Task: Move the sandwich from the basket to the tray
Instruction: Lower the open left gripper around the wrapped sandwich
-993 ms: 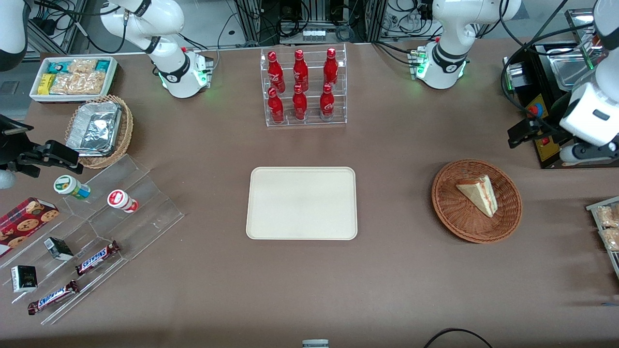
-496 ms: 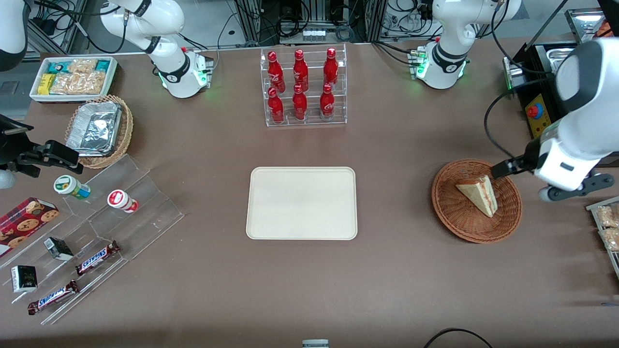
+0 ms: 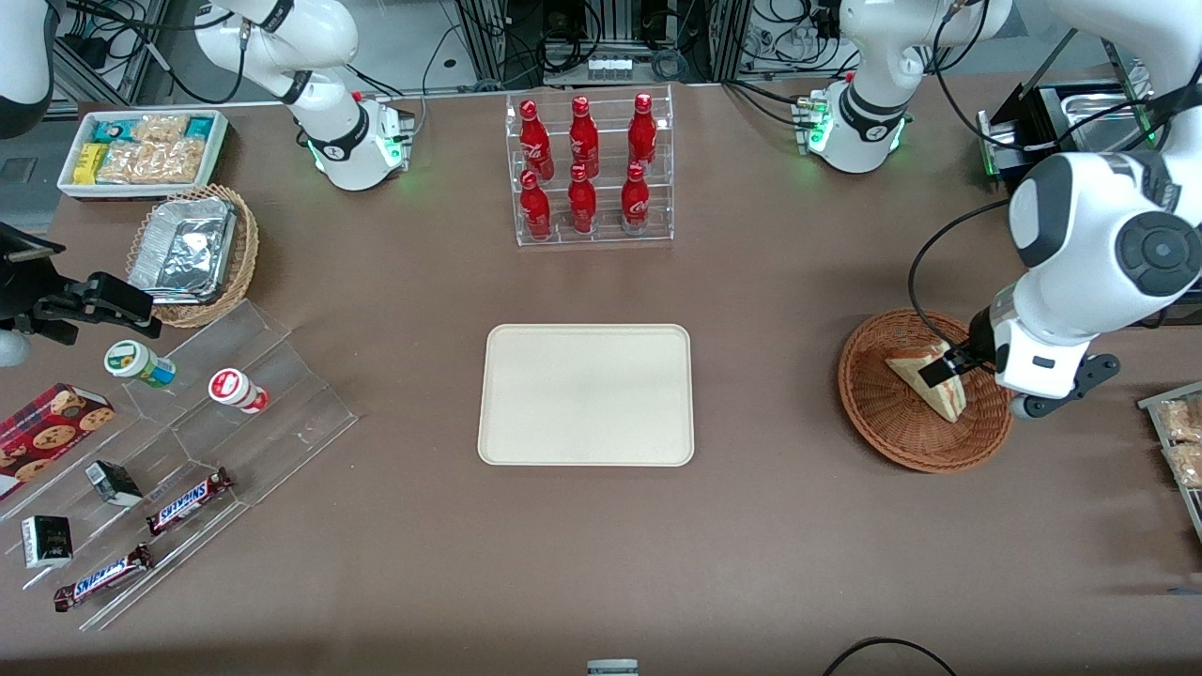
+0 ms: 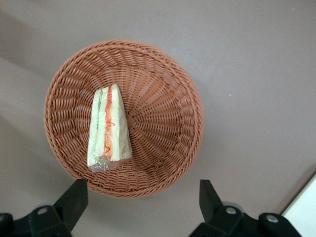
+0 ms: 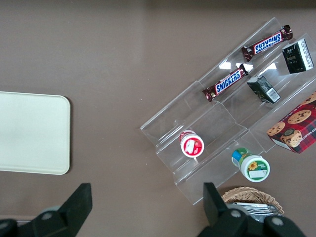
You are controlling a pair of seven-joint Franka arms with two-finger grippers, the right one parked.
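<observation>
At the right of the front view, the claw [image 3: 942,370] hangs above the round wicker basket [image 3: 892,432], its fingers [image 4: 74,200] spread wide and holding nothing. The sandwich [image 3: 947,394] lies in the basket, partly covered by the claw. The cream tray [image 3: 587,394] sits bare at centre frame on the brown worktop [image 3: 770,545].

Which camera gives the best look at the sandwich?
The left wrist view: the whole sandwich lies unobstructed in the basket, below the open claw. The front view shows it partly covered by the arm. The right wrist view misses it.
</observation>
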